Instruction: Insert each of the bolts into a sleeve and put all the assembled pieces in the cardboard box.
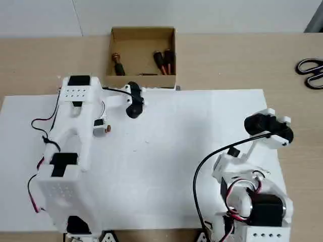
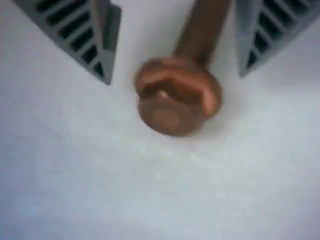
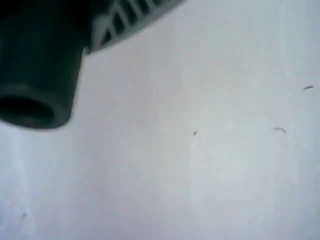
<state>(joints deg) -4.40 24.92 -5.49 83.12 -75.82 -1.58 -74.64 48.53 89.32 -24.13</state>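
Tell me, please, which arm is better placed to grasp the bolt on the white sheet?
Left. Its open fingers stand on either side of the bolt on the white sheet. The right arm holds a black sleeve, apart from the bolt.

A: How was the light over the table [image 1: 222, 55]?
B: Bright and even from above. The white sheet [image 1: 176, 166] showed no glare, and the arms threw only faint, soft-edged shadows on it.
A: And the cardboard box [image 1: 143, 31]?
B: Its floor was lit, with a darker band along the far wall.
A: Up close?
B: Dimmer, with the sheet looking duller. The bolt [image 2: 176, 97] laid a pale shadow beside its head, and the sleeve [image 3: 37, 65] stayed almost black, its bore unlit.
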